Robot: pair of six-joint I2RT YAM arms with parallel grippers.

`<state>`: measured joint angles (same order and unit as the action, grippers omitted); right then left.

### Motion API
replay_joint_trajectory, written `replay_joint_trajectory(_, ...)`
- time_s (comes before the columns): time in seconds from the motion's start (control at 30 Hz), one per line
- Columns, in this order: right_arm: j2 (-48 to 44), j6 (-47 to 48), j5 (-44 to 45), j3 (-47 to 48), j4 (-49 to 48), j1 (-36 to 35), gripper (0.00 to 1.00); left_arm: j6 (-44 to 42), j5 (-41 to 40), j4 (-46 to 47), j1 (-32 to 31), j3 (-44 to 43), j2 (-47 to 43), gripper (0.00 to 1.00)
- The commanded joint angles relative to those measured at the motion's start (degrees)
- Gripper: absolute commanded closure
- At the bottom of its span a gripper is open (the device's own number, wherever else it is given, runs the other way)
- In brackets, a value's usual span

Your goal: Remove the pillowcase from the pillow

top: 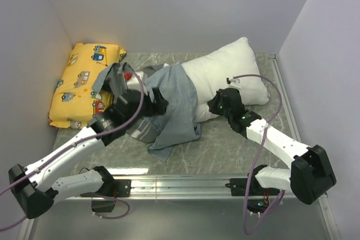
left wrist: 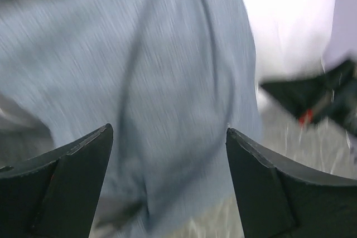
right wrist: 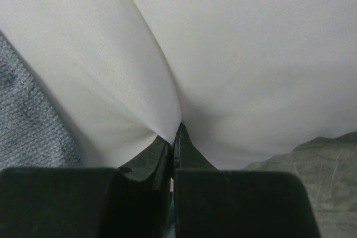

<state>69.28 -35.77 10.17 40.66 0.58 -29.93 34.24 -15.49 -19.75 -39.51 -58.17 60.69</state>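
1. The right gripper is pressed together on a fold of the pillow. The white cloth puckers into its fingertips.
2. The left gripper is spread wide. The pillowcase fills the gap between the jaws, and nothing is pinched.
3. From above, the pillowcase is bunched over the left end of the pillow, lighter side outward. Most of the pillow lies bare toward the right. The far edge of the cover overlaps the cushion in the left corner.

The step in hand appears to be a fresh left-hand grasp, followed by a pull.

- Use the right pinch as the anchor, and hold it firm.
- Close the left jaws on a thick gather of the cover only, not on the pillow beneath.
- Draw leftward along the pillow's length, low over the table.

Limits of view:

- The left wrist view is smeared, so you cannot tell whether the fingers touch the cloth.
- Folds and the left arm hide how much of the pillow sits inside the cover.
- The cover's opening cannot be made out.
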Motion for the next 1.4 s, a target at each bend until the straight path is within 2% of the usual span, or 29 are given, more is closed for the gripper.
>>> replay_joint_trajectory(0.0, -1.68, 1.58, 2.13, 3.71, 7.24, -0.74, 1.00, 5.92, -11.66, -3.98, -8.72, 5.69, -2.76, 0.12)
replay_joint_trajectory(0.03, -1.86, 1.84, 2.30, 4.15, 7.94, -0.83, 1.00, 7.15, -13.15, -4.77, -13.88, 7.79, -3.81, 0.12)
replay_joint_trajectory(0.13, -2.65, 2.46, 2.57, 5.74, 9.08, -1.53, 1.00, 10.75, -17.02, -4.34, -22.07, 11.32, -4.70, 0.09)
replay_joint_trajectory(0.27, -1.34, 3.51, 3.27, 7.50, 10.23, -2.23, 1.00, 13.31, -18.09, 0.67, -25.36, 15.45, -2.07, 0.05)
replay_joint_trajectory(0.3, -0.99, 3.77, 3.19, 7.59, 10.67, -2.41, 1.00, 13.83, -20.44, 0.24, -25.36, 15.28, 1.16, 0.04)
replay_joint_trajectory(0.37, -0.63, 4.04, 3.10, 7.07, 10.93, -2.76, 0.86, 15.68, -24.04, -1.43, -25.36, 14.15, 5.04, 0.06)
replay_joint_trajectory(0.4, -1.16, 4.21, 2.84, 6.71, 10.67, -3.20, 0.76, 16.21, -27.28, -3.35, -25.27, 12.40, 8.36, 0.23)
replay_joint_trajectory(0.43, -1.60, 4.56, 2.66, 6.27, 10.76, -3.46, 0.55, 16.99, -29.41, -4.41, -25.18, 11.51, 9.61, 0.40)
replay_joint_trajectory(0.47, -2.03, 4.83, 2.48, 5.40, 10.67, -3.73, 0.45, 17.18, -30.91, -5.38, -24.66, 9.94, 10.58, 0.73)
replay_joint_trajectory(0.5, -3.17, 5.44, 2.05, 4.87, 10.76, -4.43, 0.32, 16.66, -30.57, -5.39, -22.57, 9.49, 11.20, 0.86)
replay_joint_trajectory(0.53, -3.79, 5.62, 1.78, 4.43, 10.85, -4.61, 0.28, 14.39, -29.44, -4.52, -21.24, 9.31, 10.95, 0.97)
replay_joint_trajectory(0.57, -4.32, 5.71, 1.60, 3.38, 10.85, -5.22, 0.25, 13.41, -28.56, -3.38, -20.09, 9.74, 10.34, 1.00)
replay_joint_trajectory(0.73, -5.74, 3.87, 4.58, -0.67, 9.01, -10.40, 0.13, 9.71, -26.18, -1.17, -15.61, 9.83, 5.41, 0.99)
replay_joint_trajectory(0.83, -1.17, 1.85, 5.55, -2.87, 5.23, -11.90, 0.11, 9.01, -25.12, -1.96, -14.99, 8.96, 4.36, 0.99)
replay_joint_trajectory(0.93, 3.84, 1.14, 10.90, -3.23, -0.48, -11.90, 0.11, 9.00, -25.12, -3.19, -14.64, 8.95, 3.39, 1.00)
replay_joint_trajectory(0.97, 4.89, 1.23, 15.62, -2.53, -0.49, -11.90, 0.11, 9.09, -24.95, -3.54, -14.37, 8.87, 2.95, 0.99)
replay_joint_trajectory(1.03, 5.87, 1.23, 17.94, -2.69, -5.49, -11.64, 0.11, 8.39, -23.98, -4.07, -13.14, 8.69, 1.02, 1.00)
replay_joint_trajectory(1.07, 5.52, 1.05, 18.73, -3.48, -7.24, -11.47, 0.11, 7.95, -23.72, -4.33, -12.71, 8.52, -0.38, 0.99)
replay_joint_trajectory(1.17, 2.89, 1.66, 19.18, -5.50, -15.50, -11.46, 0.20, 6.20, -22.75, -4.95, -10.42, 7.38, -2.15, 1.00)
replay_joint_trajectory(1.27, 1.39, 4.99, 22.60, -4.11, -17.63, -11.38, 0.71, 4.44, -22.22, -6.18, -8.66, 5.54, -3.73, 0.99)
replay_joint_trajectory(1.3, 0.52, 5.79, 23.83, -3.67, -17.63, -11.38, 0.95, 4.00, -22.57, -7.05, -7.87, 5.00, -4.08, 0.99)
replay_joint_trajectory(1.33, 0.07, 6.67, 24.27, -2.62, -17.46, -11.38, 1.00, 3.04, -22.74, -7.41, -7.43, 4.48, -4.43, 1.00)
replay_joint_trajectory(1.37, -0.54, 7.37, 24.71, -2.00, -16.85, -11.46, 1.00, 2.50, -22.66, -7.58, -6.91, 3.43, -4.87, 0.99)
